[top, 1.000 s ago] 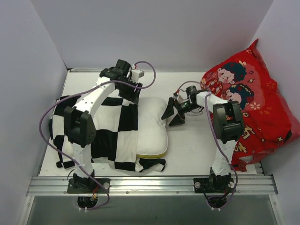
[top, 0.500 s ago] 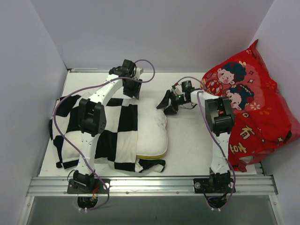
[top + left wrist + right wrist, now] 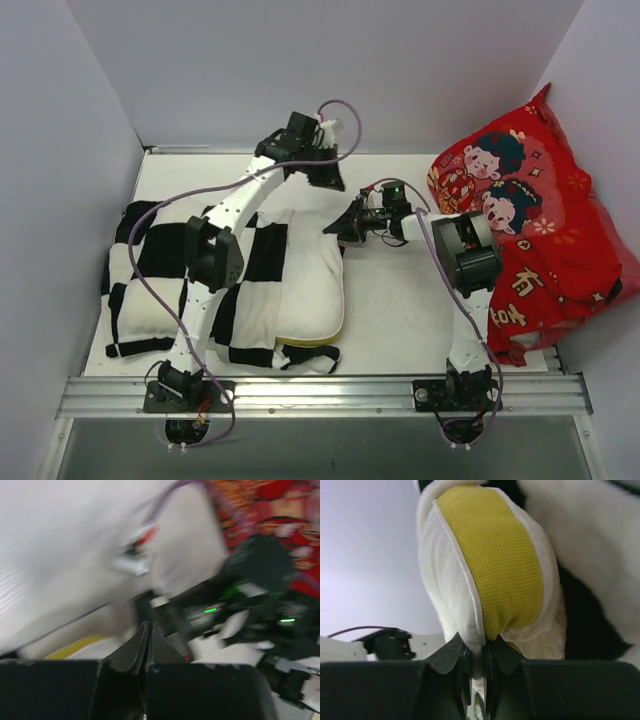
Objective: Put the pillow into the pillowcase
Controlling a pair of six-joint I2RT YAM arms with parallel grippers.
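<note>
While the right gripper pinches the far corner of the pillow, which lies on the tabletop half inside the pillowcase, the left gripper hangs nearby, jaws pressed together, empty.

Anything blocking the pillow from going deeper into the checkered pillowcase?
Nothing visible. The pillow already sits partly inside the pillowcase, and the right pincer pinches its exposed yellow-banded corner. The left arm crosses above the case.
</note>
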